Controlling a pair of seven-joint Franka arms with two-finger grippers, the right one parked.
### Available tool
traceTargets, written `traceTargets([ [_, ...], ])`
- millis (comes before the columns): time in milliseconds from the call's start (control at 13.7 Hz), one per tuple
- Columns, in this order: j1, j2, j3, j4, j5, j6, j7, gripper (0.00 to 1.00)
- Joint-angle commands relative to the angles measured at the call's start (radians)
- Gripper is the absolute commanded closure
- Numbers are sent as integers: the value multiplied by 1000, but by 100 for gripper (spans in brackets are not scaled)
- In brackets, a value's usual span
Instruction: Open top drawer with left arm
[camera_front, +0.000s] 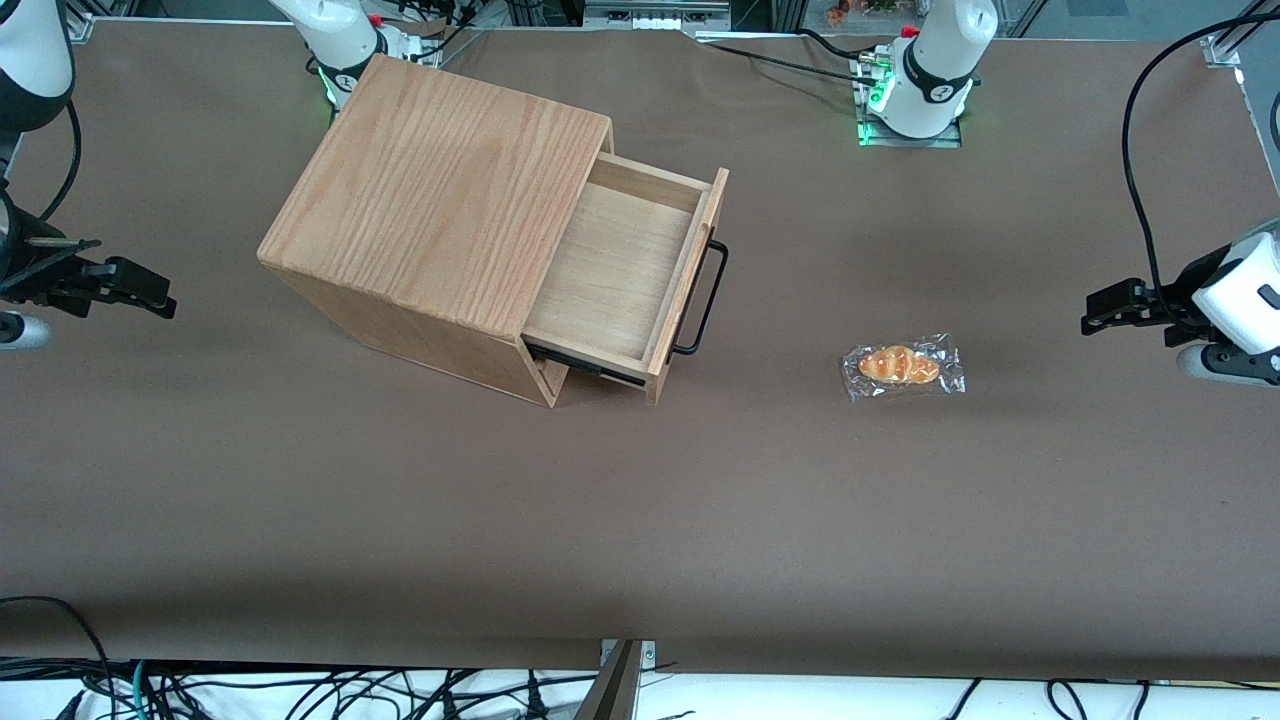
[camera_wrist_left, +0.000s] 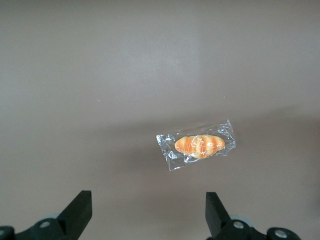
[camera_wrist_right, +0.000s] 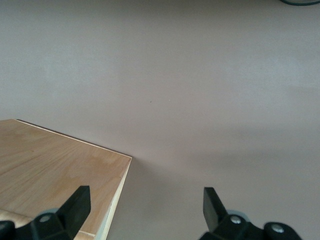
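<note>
Drawer (camera_front: 620, 270) looks fully out, fingers (camera_wrist_left: 80, 210) spread wide and empty at three o'clock above the bench (camera_front: 640, 520), so just hold clear.

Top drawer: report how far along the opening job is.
Done, by the look of it: the top drawer stands pulled well out of the cabinet, its bare floor showing. In hand: nothing; the left gripper is open, off the handle, hanging toward the working arm's end of the table above a wrapped bun. Left: nothing obvious.
</note>
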Motion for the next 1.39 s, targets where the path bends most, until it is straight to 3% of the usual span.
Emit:
traceTargets([
  [0,11,-5,3,-19,-2,6,5,0],
  [1317,7,-8,2,-16,-11,-81,10,0],
])
